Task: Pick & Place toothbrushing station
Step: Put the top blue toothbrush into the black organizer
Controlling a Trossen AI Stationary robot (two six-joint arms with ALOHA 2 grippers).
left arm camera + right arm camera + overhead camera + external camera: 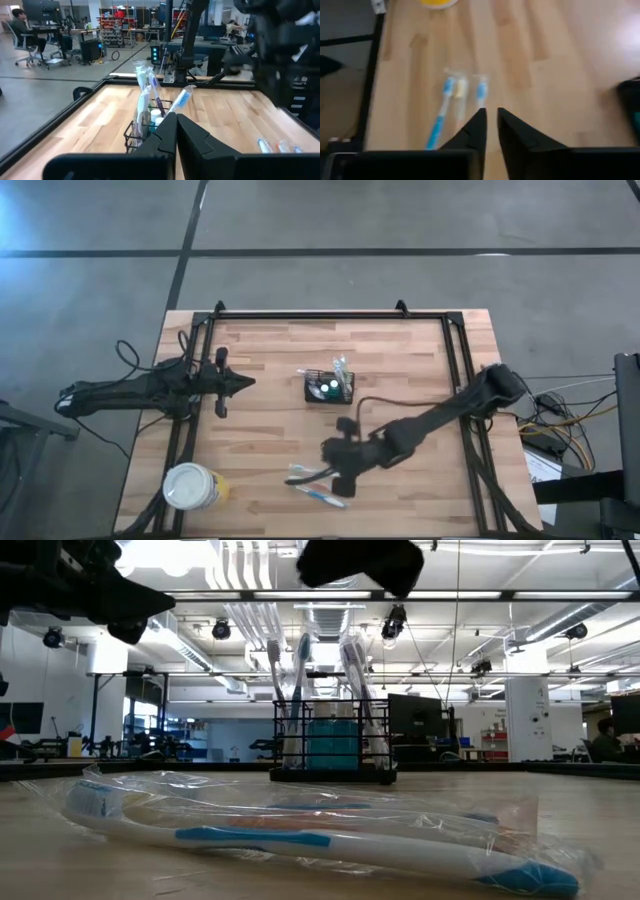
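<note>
The toothbrushing station (328,388), a small black wire basket, stands on its base in the middle of the table. It holds several upright toothbrushes and shows too in the low view (333,740) and the left wrist view (142,131). Toothbrushes in clear wrapping (312,485) (300,835) (454,95) lie flat near the table's near edge. My right gripper (336,476) (490,111) hovers above them, slanting down, with a narrow gap between its fingertips and nothing in it. My left gripper (250,382) (175,116) waits shut, level, left of the basket.
A round yellowish tub with a white lid (192,487) stands at the near left corner. A black frame rail (330,315) runs along the table's far edge and down both sides. Bare wood lies between the basket and the wrapped toothbrushes.
</note>
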